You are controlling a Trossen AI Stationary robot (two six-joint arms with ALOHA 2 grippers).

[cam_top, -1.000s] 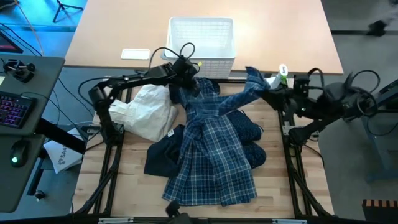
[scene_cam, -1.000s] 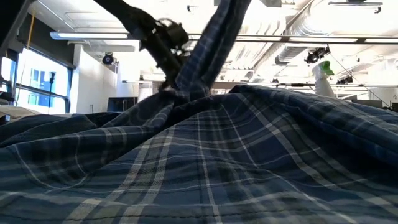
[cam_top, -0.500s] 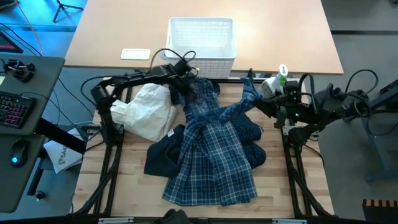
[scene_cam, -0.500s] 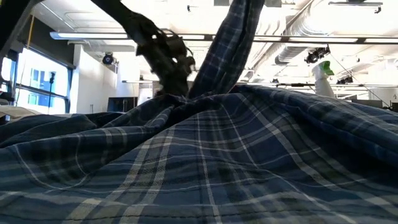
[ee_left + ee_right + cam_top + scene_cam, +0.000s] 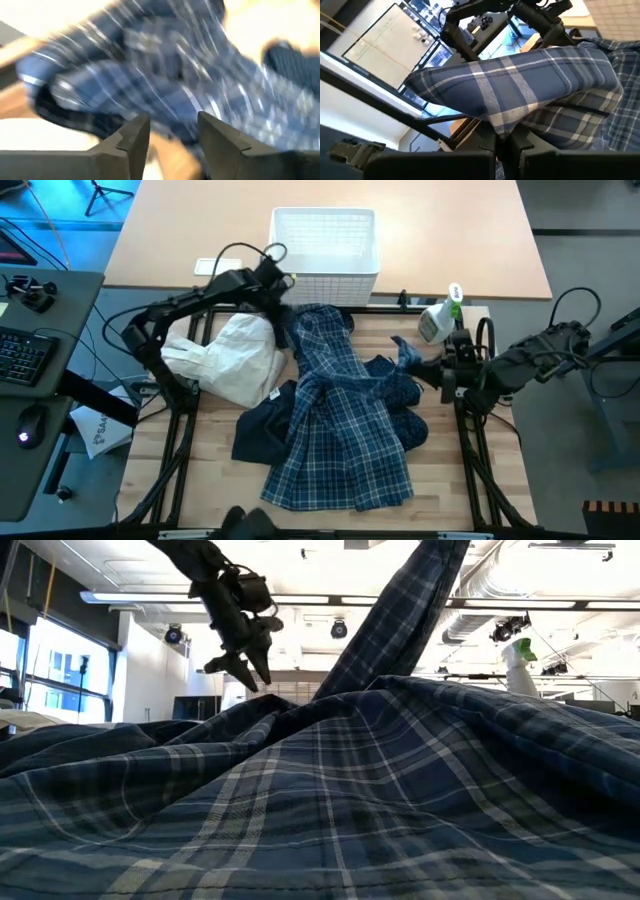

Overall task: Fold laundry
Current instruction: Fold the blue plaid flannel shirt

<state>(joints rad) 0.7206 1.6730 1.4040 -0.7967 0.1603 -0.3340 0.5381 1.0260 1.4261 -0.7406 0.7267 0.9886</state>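
Note:
The blue-and-white plaid shirt (image 5: 340, 425) lies spread down the middle of the table over a navy shirt (image 5: 258, 430). Its far part (image 5: 320, 325) rests on the table by the basket. My left gripper (image 5: 278, 283) hangs open just above and left of that part (image 5: 165, 70), with nothing between its fingers (image 5: 242, 668). At the table's right, my right gripper (image 5: 426, 368) is shut on one sleeve of the plaid shirt (image 5: 400, 610), which rises steeply from the shirt's body. My right gripper pinches the plaid sleeve's free end (image 5: 502, 125) between its two fingers (image 5: 487, 150), several layers bunched together. The fingers come nearly level from the table's right. The sleeve (image 5: 403, 352) is lifted clear and runs fairly straight down to the shirt's body on the table.
A white lattice basket (image 5: 325, 240) stands at the far edge. A white cloth (image 5: 235, 360) lies at the left. A spray bottle (image 5: 437, 320) stands by the right arm. The near part of the plaid shirt fills the low view.
My left gripper has opened, let go of the plaid shirt's far part, risen and gone toward the table's far left. That part has dropped onto the table. My right gripper, still shut, has sunk with the sleeve and turned.

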